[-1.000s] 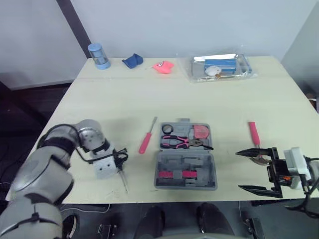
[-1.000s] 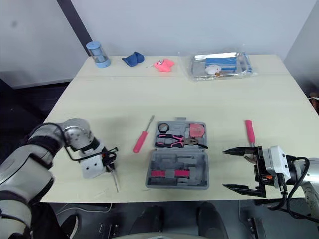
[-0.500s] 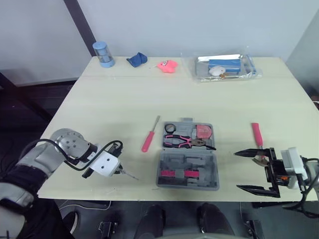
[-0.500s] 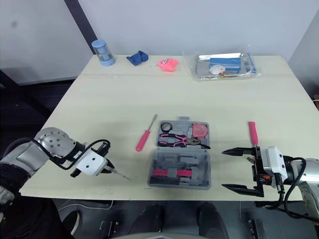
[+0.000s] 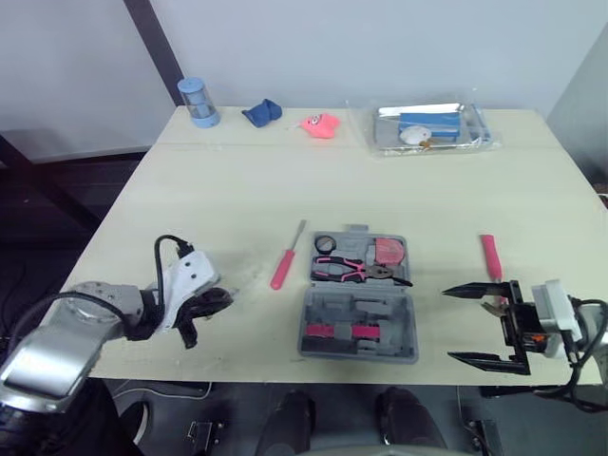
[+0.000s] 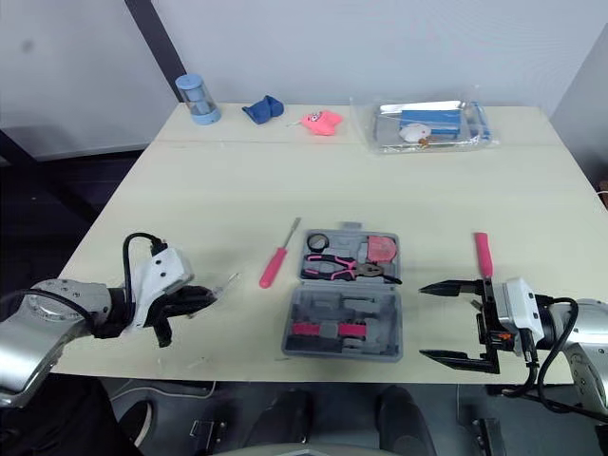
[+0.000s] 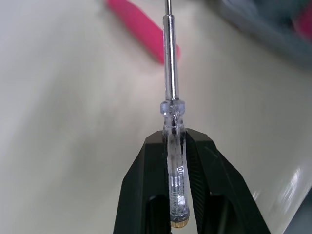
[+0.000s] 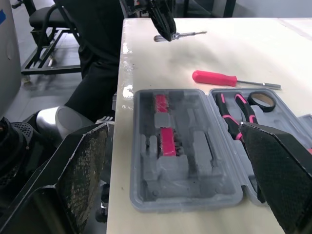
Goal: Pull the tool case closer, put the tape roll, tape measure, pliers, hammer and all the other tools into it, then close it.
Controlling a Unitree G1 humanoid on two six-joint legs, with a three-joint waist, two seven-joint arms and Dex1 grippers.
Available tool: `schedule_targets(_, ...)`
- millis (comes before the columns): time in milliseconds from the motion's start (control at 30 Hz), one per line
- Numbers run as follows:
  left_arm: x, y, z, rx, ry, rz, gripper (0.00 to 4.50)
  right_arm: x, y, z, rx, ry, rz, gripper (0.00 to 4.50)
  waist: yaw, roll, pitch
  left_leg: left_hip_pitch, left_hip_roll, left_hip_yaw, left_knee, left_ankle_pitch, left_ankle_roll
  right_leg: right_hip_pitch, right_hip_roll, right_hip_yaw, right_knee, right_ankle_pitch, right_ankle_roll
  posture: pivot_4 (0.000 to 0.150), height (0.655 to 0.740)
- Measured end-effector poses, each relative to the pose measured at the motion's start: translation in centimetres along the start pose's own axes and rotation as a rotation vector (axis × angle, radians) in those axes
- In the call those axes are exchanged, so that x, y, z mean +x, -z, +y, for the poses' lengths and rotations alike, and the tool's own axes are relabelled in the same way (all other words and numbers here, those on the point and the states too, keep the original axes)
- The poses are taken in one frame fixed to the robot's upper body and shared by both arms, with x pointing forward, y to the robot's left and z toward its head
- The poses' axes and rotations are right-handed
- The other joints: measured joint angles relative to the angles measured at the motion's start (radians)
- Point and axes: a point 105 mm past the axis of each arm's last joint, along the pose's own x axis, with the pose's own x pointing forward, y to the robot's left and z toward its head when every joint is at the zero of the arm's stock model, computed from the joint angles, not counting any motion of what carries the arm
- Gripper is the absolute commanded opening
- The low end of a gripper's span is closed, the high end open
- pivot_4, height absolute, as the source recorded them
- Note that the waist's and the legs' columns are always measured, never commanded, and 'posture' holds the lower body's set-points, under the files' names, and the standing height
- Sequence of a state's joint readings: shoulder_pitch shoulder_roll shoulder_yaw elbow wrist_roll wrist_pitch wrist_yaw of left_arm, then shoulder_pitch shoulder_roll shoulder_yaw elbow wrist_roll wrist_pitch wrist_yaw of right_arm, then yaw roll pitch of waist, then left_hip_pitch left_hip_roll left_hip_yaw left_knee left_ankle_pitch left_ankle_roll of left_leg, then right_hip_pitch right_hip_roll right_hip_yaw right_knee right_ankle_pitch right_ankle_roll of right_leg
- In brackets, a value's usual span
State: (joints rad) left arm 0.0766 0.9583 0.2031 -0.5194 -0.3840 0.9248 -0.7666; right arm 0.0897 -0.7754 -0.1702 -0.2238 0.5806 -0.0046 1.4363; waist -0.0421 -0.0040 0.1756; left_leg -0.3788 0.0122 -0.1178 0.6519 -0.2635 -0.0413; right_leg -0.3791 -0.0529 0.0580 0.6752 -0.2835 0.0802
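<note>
Left gripper [image 5: 215, 298], lower left, pinches clear screwdriver [image 7: 170, 83]. Right gripper [image 5: 478, 324], lower right, 2 fingers spread wide beside open tool case [image 5: 397, 319].

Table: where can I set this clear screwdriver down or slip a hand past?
Widest bare stretch: between the clear tray at the far edge and the tool case. Narrower: left gripper to red screwdriver; tool case to hammer, beside the open right gripper. Crowded: the case's far half.

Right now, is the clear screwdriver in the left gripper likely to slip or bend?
The clear screwdriver looks slim, so probably light and stiff. The left gripper pinches only its smooth handle's rear, so it may pivot or slip. Round, it would likely roll if set down.
</note>
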Motion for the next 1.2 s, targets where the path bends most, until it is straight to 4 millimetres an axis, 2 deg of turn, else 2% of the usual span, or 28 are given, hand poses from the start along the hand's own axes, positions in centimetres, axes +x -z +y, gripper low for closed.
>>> schedule_targets(100,0.2,-0.3,-0.4,-0.146,-0.076,-0.026,0.05,0.0,0.1,0.0,0.004,-0.002,0.0,4.5,0.001,-0.001,0.0,0.0,0.0,0.0,0.001,0.0,0.0,0.0,0.0,0.0,0.001,0.0,0.0,0.15,0.74)
schedule_targets(333,1.1,1.5,-0.6,-0.377,-0.228,0.127,0.05,0.2,-0.4,-0.8,-0.021,0.002,-0.026,4.5,0.0,-0.003,0.0,0.0,-0.001,-0.001,0.001,0.0,0.0,0.0,0.0,0.0,0.001,0.0,0.0,0.15,0.74)
schedule_targets(600,2.5,2.9,-2.3,-0.509,-0.218,0.174,0.05,0.3,-0.4,-1.0,-0.014,0.02,-0.042,4.5,0.005,-0.003,0.0,0.0,-0.001,-0.001,0.001,0.0,-0.001,0.0,-0.001,0.0,-0.001,0.0,0.0,0.15,0.74)
schedule_targets(900,4.2,3.0,-2.4,-0.592,-0.231,0.176,0.05,0.3,-0.2,-0.9,-0.007,0.02,-0.039,4.5,0.006,-0.003,0.0,0.0,-0.002,-0.001,0.001,0.0,-0.001,0.001,-0.002,0.0,-0.001,0.0,0.0,0.15,0.74)
schedule_targets(1200,4.5,2.6,-2.7,-0.585,-0.225,0.165,4.42,0.3,-0.1,-0.8,-0.002,0.021,-0.036,4.5,0.002,-0.001,-0.002,0.001,-0.002,0.0,0.0,0.0,-0.001,0.001,-0.002,0.0,0.0,0.0,0.0,0.15,0.74)
